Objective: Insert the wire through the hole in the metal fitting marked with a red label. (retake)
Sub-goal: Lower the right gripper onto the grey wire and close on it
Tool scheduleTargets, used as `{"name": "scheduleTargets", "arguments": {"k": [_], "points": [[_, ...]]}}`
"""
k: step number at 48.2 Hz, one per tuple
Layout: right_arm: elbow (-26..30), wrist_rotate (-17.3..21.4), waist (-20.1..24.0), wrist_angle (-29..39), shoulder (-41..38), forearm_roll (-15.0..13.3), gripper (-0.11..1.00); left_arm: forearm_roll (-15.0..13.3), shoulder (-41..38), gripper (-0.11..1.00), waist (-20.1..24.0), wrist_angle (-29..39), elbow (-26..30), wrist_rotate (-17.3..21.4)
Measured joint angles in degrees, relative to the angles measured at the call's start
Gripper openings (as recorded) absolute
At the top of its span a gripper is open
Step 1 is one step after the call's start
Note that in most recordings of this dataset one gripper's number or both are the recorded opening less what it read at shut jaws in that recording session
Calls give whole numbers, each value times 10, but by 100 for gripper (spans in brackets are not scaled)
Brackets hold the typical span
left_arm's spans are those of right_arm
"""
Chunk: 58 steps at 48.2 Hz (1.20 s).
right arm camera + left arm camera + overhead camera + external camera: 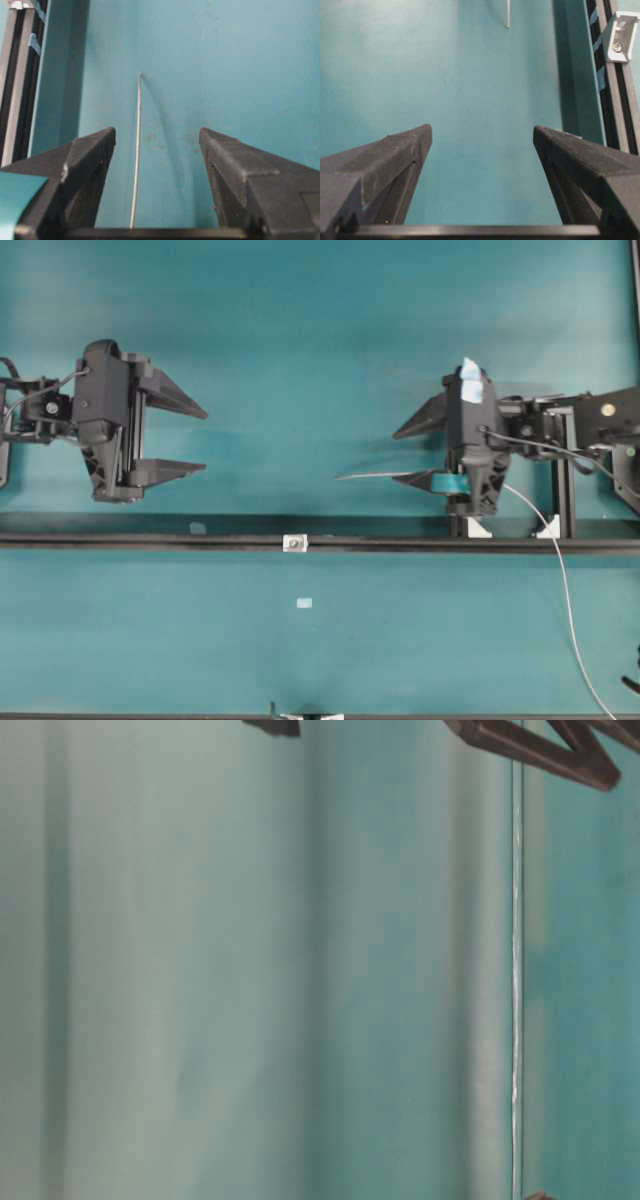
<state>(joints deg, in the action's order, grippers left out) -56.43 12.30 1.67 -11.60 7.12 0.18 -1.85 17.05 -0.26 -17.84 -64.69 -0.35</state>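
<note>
The metal fitting, tiny and pale silver, sits on the black rail; its hole shows as a dark dot, and no red label shows. In the left wrist view the fitting is at the top right. The thin silver wire runs up from the lower right, passes under my right gripper and ends in a bare tip to its left. In the right wrist view the wire lies loose between the open fingers, nearer the left one. My left gripper stands open and empty, up and left of the fitting.
A small pale tape rectangle lies on the teal mat below the rail. Two white clamp blocks stand on the rail under the right arm. The table-level view shows only blurred teal and dark arm parts.
</note>
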Motion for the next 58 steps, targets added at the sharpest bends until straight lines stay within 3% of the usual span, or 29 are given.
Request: {"name": "scheduleTargets", "arguments": {"k": [17, 58], "points": [[25, 0, 0, -14, -65, 0, 71, 0, -5, 70, 0, 0, 2, 0], [33, 0, -2, -37, -93, 0, 69, 0, -6, 69, 0, 0, 2, 0]]}}
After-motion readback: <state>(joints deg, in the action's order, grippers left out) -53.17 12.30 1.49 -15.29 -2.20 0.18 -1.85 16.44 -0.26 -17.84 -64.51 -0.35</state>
